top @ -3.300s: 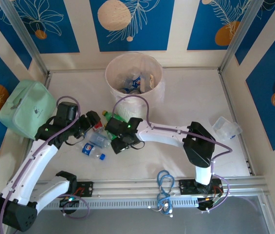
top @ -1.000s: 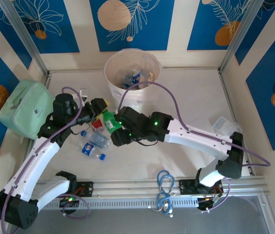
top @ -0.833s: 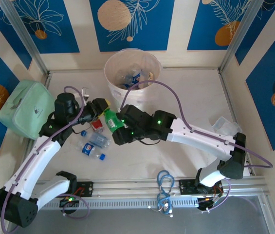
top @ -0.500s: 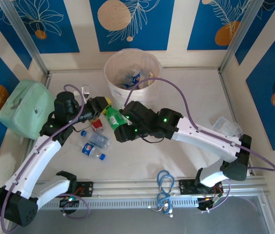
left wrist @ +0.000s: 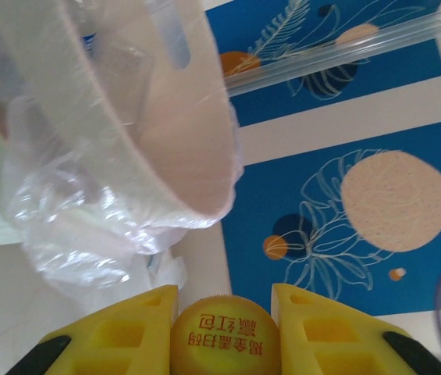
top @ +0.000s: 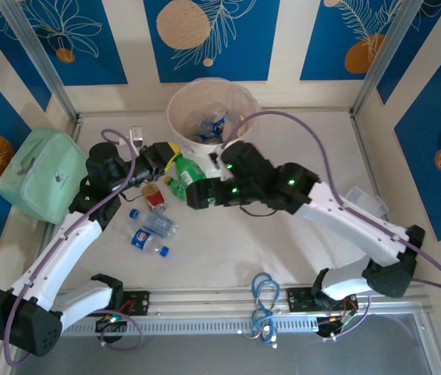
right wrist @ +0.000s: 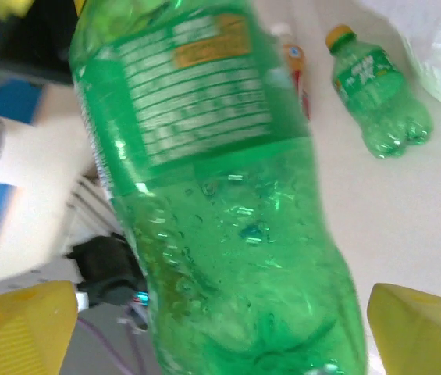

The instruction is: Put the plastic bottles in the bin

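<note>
Top camera looks down from behind; wrist cameras (both close) share the green bottle (top: 188,170).

Bright even light, soft shadows, green bottle (right wrist: 220,203) blurred

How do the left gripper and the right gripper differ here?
The left gripper is shut on the yellow cap of the green bottle; the right gripper is open, with a gap beside the bottle's body. The left gripper is at the cap end, the right gripper around the lower body. Both have yellow fingers and meet at one bottle.
</note>
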You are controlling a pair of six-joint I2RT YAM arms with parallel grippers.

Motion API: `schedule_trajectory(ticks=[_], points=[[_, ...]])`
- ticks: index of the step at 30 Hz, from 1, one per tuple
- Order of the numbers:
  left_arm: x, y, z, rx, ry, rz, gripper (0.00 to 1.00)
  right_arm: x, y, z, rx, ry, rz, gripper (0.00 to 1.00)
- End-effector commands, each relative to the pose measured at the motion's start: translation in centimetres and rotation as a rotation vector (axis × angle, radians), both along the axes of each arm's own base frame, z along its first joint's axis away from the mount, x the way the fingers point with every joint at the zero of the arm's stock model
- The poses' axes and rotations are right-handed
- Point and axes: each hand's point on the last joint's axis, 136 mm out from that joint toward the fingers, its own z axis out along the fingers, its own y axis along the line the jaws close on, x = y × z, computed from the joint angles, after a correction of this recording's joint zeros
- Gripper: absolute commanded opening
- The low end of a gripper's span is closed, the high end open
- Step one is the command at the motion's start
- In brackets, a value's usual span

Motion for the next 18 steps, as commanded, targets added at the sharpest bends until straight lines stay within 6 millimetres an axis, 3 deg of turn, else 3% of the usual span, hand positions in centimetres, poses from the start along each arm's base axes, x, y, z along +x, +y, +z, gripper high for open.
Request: schedule_trajectory(ticks=[1,11,18], points=[[0.2,0.0,4.7,-0.125,-0.119,0.013,0.04,-1.3,0.0,3.3,0.242,0.102,0.084,0.99],[0.6,-0.3,6.8,-0.281,-0.158,-0.013,0.0,-0.7,-0.2,5.3,0.471,0.206,0.152,0.99],[0.3,-0.4,7.2,-0.313,-0.156,-0.033,0.0,-0.3,-0.2,6.5,0.501,0.169,0.154,0.86]])
